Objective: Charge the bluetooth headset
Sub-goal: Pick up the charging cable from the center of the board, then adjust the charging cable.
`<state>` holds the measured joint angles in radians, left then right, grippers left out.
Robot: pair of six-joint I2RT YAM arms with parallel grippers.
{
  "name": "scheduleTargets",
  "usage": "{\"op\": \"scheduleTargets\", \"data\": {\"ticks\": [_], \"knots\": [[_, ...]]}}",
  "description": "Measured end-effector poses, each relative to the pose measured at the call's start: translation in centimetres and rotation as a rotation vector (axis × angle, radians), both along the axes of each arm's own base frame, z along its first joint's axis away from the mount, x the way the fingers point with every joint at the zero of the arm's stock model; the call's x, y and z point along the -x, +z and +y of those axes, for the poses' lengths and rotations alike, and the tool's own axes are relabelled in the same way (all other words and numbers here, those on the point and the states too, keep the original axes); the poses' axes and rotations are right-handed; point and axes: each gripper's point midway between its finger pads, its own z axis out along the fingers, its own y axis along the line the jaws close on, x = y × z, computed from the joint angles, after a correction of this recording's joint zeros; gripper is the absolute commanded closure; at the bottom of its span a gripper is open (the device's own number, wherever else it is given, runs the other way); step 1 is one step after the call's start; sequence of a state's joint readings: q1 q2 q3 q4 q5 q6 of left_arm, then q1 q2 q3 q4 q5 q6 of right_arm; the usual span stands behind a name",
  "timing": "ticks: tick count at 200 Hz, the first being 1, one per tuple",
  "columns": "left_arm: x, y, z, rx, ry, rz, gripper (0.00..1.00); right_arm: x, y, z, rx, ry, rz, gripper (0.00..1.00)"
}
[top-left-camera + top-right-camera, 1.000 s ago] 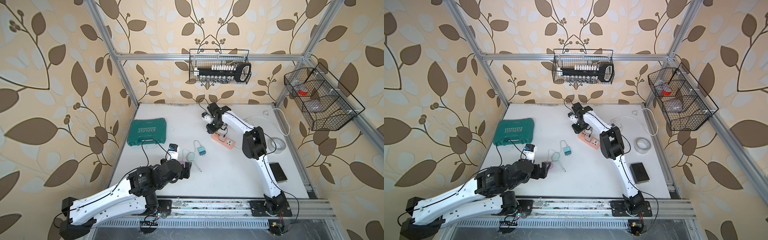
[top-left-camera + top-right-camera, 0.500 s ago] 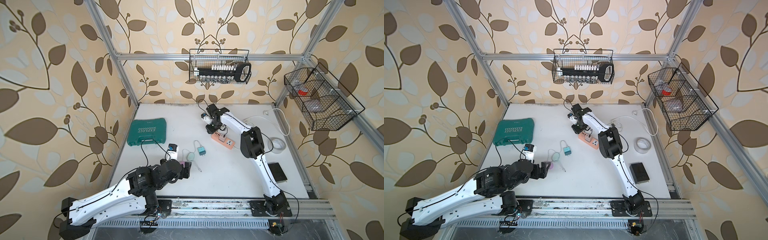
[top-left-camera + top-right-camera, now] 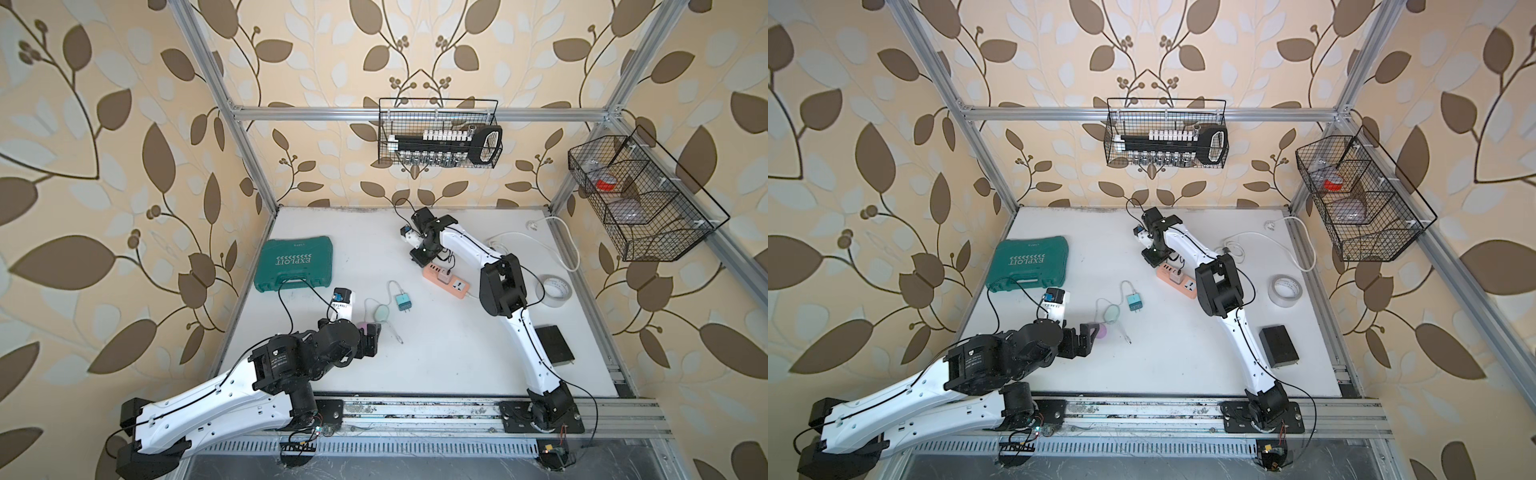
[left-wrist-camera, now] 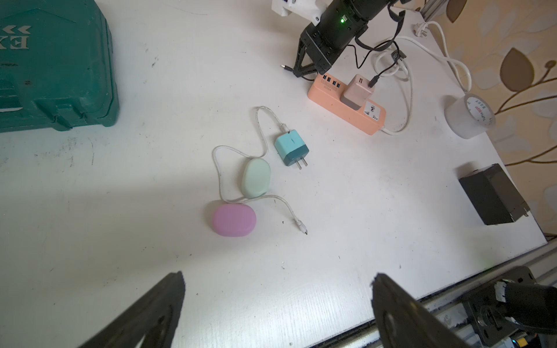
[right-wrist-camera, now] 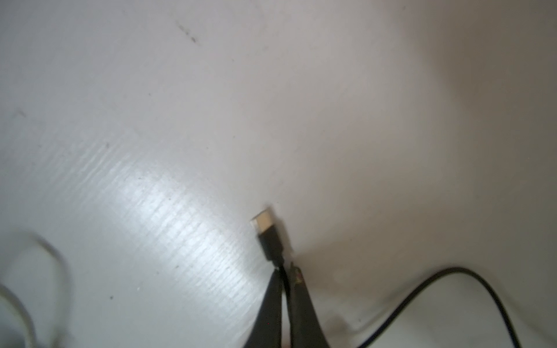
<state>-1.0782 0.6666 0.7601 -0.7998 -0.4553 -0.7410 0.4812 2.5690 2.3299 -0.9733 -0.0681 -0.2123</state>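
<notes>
Two oval bluetooth headset cases lie mid-table: a pink one (image 4: 234, 220) (image 3: 1101, 331) and a mint one (image 4: 255, 177) (image 3: 380, 312). A teal charger (image 4: 291, 147) with a white cable looping round the mint case lies beside them. My left gripper (image 4: 277, 289) hovers open just short of the pink case, nothing between its fingers. At the far end of the orange power strip (image 4: 331, 101), my right gripper (image 5: 286, 268) (image 3: 417, 257) is shut on a black cable just behind its plug (image 5: 266, 232). That cable runs from the pink adapter (image 4: 357, 92) on the strip.
A green tool case (image 3: 295, 264) sits at the left. A tape roll (image 3: 555, 289) and a black box (image 3: 555, 343) lie at the right. The strip's white cord (image 3: 552, 237) trails to the back right. Wire baskets (image 3: 438, 133) hang on the walls.
My right gripper's jaws have closed onto the black cable next to the power strip. The left arm has not moved.
</notes>
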Motion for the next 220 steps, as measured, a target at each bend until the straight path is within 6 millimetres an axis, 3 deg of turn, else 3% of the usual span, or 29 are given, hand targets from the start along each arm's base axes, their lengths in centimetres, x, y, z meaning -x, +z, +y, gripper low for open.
{"op": "scheduleTargets", "data": {"ticks": [49, 85, 112, 170, 190, 220], "knots": [[0.0, 0.0, 0.0, 0.002, 0.0, 0.0, 0.01, 0.9, 0.0, 1.5, -0.035, 0.032, 0.012, 1.0], [0.0, 0.0, 0.0, 0.002, 0.0, 0.0, 0.01, 3.0, 1.0, 2.4, -0.073, 0.055, 0.034, 1.0], [0.0, 0.0, 0.0, 0.001, 0.0, -0.001, 0.01, 4.1, 4.5, 3.0, -0.133, 0.061, -0.007, 1.0], [-0.1, 0.6, -0.2, 0.007, -0.005, -0.008, 0.01, 6.3, 15.9, 3.1, -0.312, 0.062, -0.191, 1.0], [-0.2, 1.1, -0.4, 0.018, -0.007, -0.015, 0.01, 8.3, 18.0, 3.1, -0.369, 0.068, -0.207, 1.0], [-0.2, 1.6, -0.7, 0.02, -0.02, -0.021, 0.01, 12.2, 19.4, 2.8, -0.447, 0.081, -0.182, 1.0]]}}
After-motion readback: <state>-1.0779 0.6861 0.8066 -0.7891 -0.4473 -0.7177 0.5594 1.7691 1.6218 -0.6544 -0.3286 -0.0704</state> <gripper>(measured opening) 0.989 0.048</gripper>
